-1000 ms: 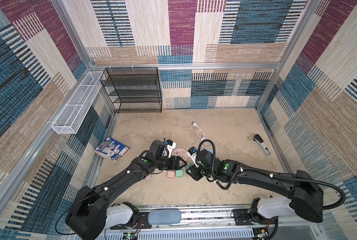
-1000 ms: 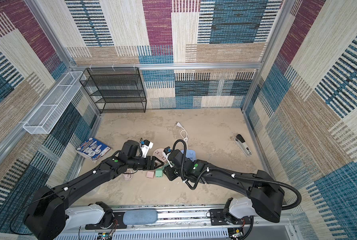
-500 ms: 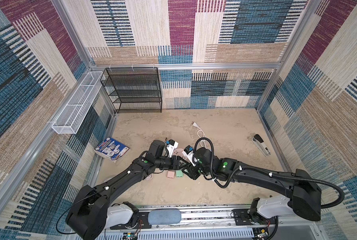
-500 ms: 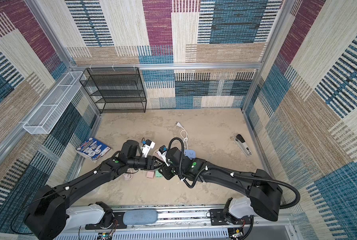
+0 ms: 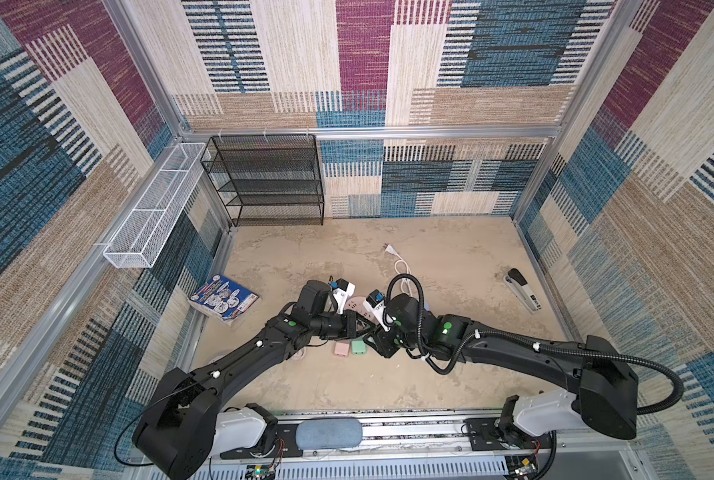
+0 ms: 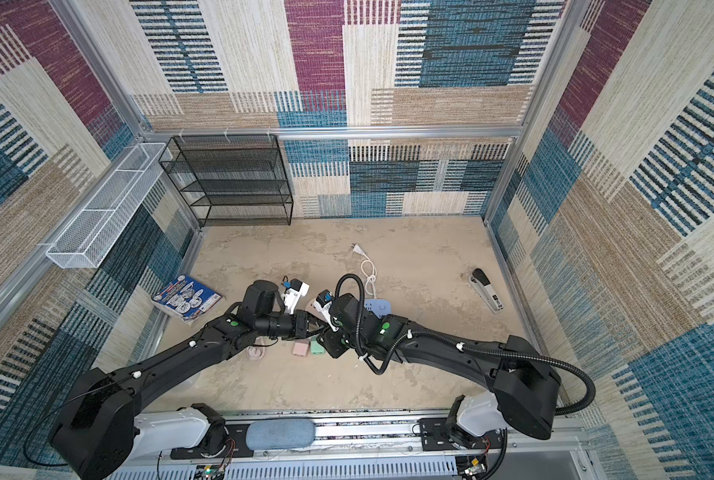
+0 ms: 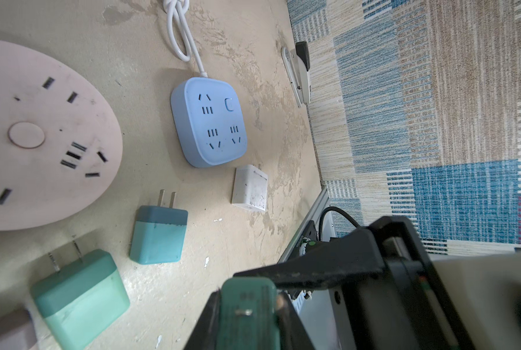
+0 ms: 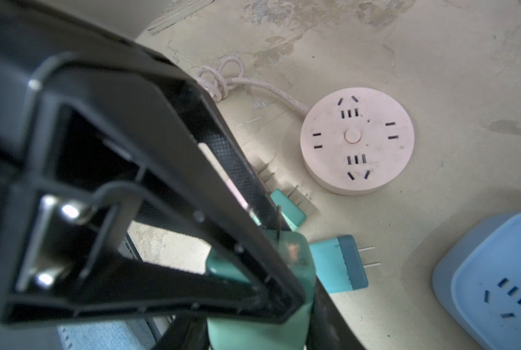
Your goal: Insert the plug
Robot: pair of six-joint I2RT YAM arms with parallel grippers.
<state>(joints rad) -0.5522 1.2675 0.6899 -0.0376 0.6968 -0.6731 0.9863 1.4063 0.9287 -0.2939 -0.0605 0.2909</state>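
Observation:
The two arms meet at mid-table in both top views. The green plug [image 7: 247, 315] is off the floor, and my left gripper [image 7: 247, 298] is shut on it. The same plug [image 8: 253, 333] also sits between the fingers of my right gripper [image 8: 259, 321]. The left gripper's fingers [image 8: 247, 188] cross in front, so I cannot see whether the right fingers still press on it. A round pink socket [image 8: 357, 142] and a square blue socket [image 7: 210, 121] lie flat on the floor nearby. In the top views the left gripper [image 5: 361, 328] and right gripper [image 5: 372, 332] touch tips.
Loose plugs lie below the grippers: a two-tone teal one [image 7: 159, 235], a light green one [image 7: 80, 291], a pink one [image 5: 341, 348] and a white charger [image 7: 250, 188]. A stapler [image 5: 523, 289] lies right, a book [image 5: 223, 298] left, a black rack [image 5: 268, 178] behind.
The left jaws have closed onto the green plug that the right gripper was holding up. The two grippers have drawn together tip to tip.

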